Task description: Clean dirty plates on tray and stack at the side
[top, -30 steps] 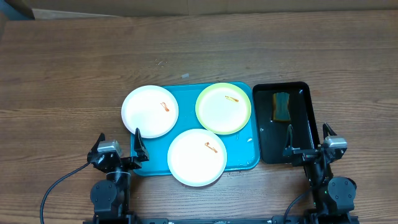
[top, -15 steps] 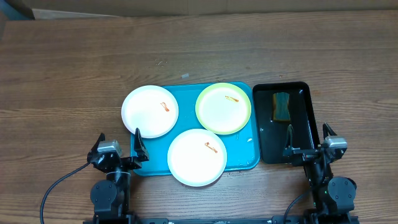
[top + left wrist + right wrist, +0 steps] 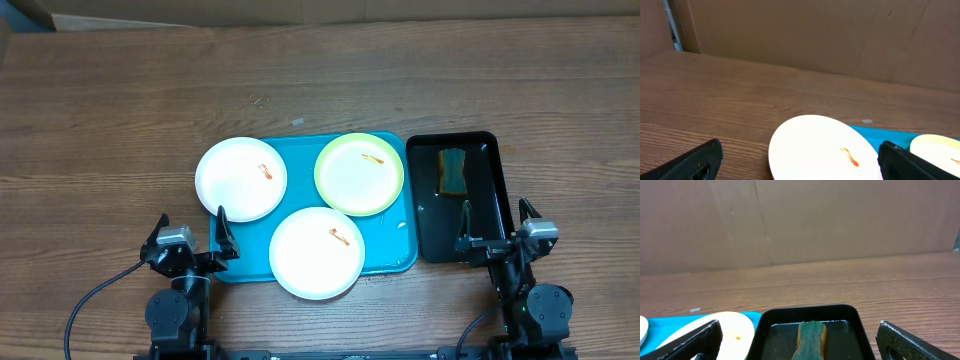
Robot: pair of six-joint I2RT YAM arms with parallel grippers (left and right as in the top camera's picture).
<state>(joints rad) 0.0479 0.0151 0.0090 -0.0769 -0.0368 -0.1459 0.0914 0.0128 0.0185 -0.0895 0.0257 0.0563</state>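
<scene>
Resting on the turquoise tray (image 3: 392, 245), three dirty plates (image 3: 316, 253) each show an orange smear, and the left white one overhangs the tabletop (image 3: 100, 120). The left end effector (image 3: 192, 228) and right end effector (image 3: 495, 215) sit spread wide, holding nothing.

White plate (image 3: 820, 150) partly off-frame

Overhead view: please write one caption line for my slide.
Three smeared plates on the turquoise tray, a sponge in the black tray beside it, left claw and right claw open and empty.
</scene>
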